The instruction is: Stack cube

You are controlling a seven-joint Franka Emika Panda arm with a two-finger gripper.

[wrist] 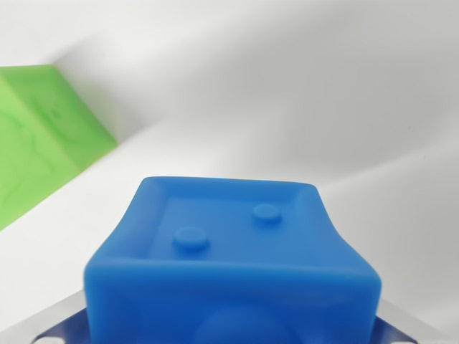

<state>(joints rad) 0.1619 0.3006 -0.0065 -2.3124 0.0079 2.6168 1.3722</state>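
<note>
Far on the wrist view's left there's a green cube [39, 136], cut off by the frame edge, sitting tilted in the shot on the white surface [287, 107]. Moving right, a blue cube [233, 265] fills the bottom middle, really close to the camera, with a recessed face and two little round studs on it. Well apart from the green one. Grey metal bits poke out at both bottom corners beside it, the jaws, and they're clenched on it.
</note>
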